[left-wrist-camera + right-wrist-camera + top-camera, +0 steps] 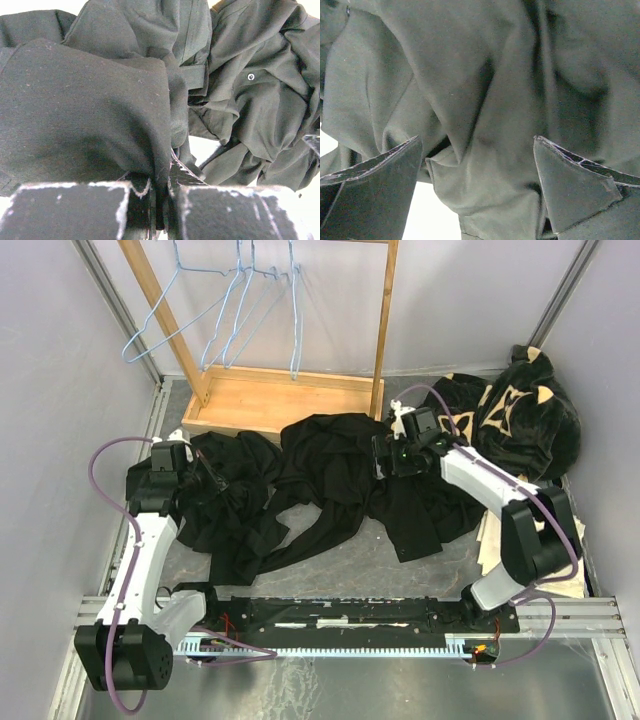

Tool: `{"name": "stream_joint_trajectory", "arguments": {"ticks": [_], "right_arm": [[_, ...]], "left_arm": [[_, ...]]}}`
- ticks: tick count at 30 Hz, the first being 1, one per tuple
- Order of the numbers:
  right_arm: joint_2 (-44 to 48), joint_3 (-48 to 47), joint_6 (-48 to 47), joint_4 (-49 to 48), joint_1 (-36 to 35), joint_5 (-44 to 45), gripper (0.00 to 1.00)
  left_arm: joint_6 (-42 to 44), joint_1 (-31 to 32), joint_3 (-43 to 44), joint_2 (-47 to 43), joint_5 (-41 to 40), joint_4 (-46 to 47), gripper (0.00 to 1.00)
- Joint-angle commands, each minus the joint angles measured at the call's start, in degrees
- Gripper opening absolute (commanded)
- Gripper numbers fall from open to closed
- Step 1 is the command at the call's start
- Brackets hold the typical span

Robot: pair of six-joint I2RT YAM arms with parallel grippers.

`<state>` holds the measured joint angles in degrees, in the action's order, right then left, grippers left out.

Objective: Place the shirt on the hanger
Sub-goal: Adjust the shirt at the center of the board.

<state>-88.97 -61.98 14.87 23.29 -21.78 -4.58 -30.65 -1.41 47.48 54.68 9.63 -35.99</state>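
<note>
- Arms: left arm [145, 550] rises from its base at lower left, white forearm link running up the frame, wrist bent toward the centre, so the left pincer [205, 480] sits at the left end of the dark cloth heap.
- Right arm [480, 475] bends at its elbow on the right of the frame and slants up-left. The right pincer [385, 455] is low over the middle heap.
- Left pincer, wrist view [160, 185]: black fingers [75, 210] with scuffed white edges, pressed together and clamped on a black knit fold [85, 115]. The fold is thick and fine-ribbed, with lint specks and a rolled cuff-like edge. I cannot tell which garment it belongs to.
- Right pincer, wrist view [477, 175]: jaws wide apart, with smooth thin cloth sagging between them, unpinched.
- Shirt [330, 460]: plain black, limp and crumpled in deep folds at mid-frame on the grey bench [400, 580], just below the rack base. Thinner weave, with one small pale button [251, 76].
- Hangers [240, 305]: thin light-blue wire triangles with hook tops, hanging in a bunch at upper left from the wooden rack [290, 400], which has pale slats and a flat tray base.
- Plush garment [520, 405]: black, fuzzy, with tan motifs, heaped at upper right.
</note>
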Motion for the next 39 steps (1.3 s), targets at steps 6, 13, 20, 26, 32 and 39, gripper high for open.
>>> {"name": "stream_joint_trajectory", "arguments": {"ticks": [6, 13, 20, 26, 32, 39], "right_arm": [[-5.0, 1.9, 6.1, -9.6, -5.0, 2.2, 0.77], [-2.0, 4.6, 8.9, -14.1, -11.1, -3.0, 0.2], [8.9, 7.9, 18.8, -27.6, -13.2, -16.1, 0.0], [19.8, 4.4, 22.4, -27.3, -13.2, -17.7, 0.0], [26.5, 5.1, 22.2, -21.4, -13.3, -8.0, 0.0], [19.9, 4.4, 9.6, -0.4, -13.2, 10.0, 0.64]], "left_arm": [[-2.5, 0.1, -0.1, 2.9, 2.9, 6.6, 0.03], [-3.5, 2.7, -1.1, 4.9, 5.2, 10.1, 0.03], [-7.4, 14.6, 2.2, 6.9, 4.1, 17.3, 0.03], [-9.9, 17.7, 7.4, 7.0, 8.3, 24.0, 0.03], [-11.1, 18.2, 8.0, 2.8, 5.1, 26.1, 0.03], [-11.4, 17.5, -1.2, 3.8, -5.5, 15.0, 0.51]]}}
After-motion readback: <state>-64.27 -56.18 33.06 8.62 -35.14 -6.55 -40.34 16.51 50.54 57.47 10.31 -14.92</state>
